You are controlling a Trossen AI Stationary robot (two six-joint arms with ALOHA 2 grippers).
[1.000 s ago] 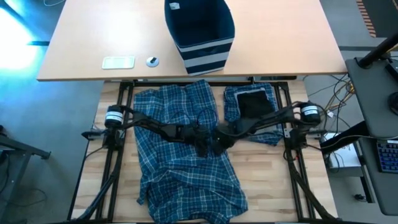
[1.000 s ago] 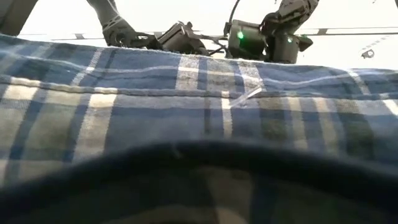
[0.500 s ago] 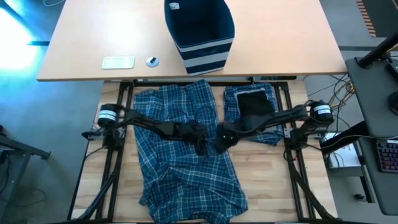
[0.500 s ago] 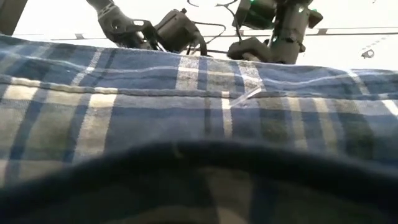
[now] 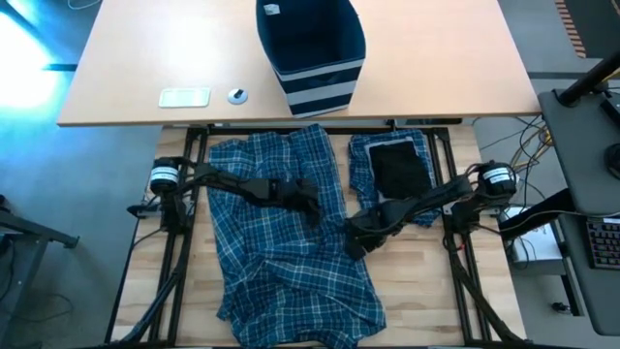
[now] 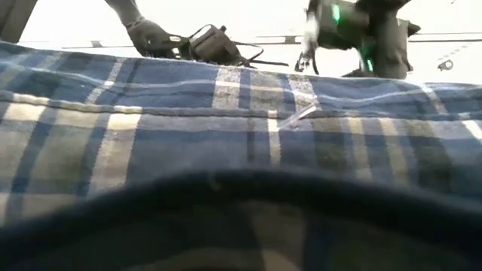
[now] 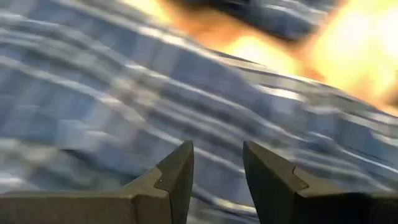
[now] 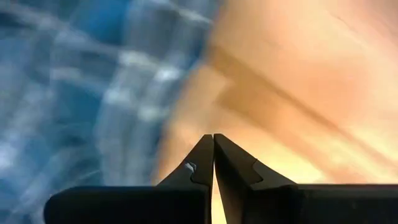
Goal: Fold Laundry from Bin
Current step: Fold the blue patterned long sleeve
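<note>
- We see the large plaid garment (image 5: 291, 242) spread over the wooden work surface (image 5: 417, 291), filling the centre and lower centre of the high view.
- A smaller plaid piece (image 5: 363, 165) lies right of centre, just beside the large one, with a small black piece (image 5: 399, 167) resting on top of it.
- The bin (image 5: 310, 48) stands upright at top centre on the tan table (image 5: 145, 58), well apart from the garments.
- We note 2 small items on that table at upper left: a pale flat rectangle (image 5: 184, 97) and a round object (image 5: 237, 95).
- The left gripper (image 5: 312, 206) sits over the large plaid garment near frame centre; its left wrist view shows the 2 fingers (image 7: 177, 177) spread apart with nothing between them, plaid cloth beyond.
- The right gripper (image 5: 355, 242) sits at the garment's right edge, lower right of centre; its fingers (image 8: 202, 165) are pressed together, pinching nothing.
- In the low view, plaid cloth (image 6: 226, 135) fills nearly the whole frame.
</note>
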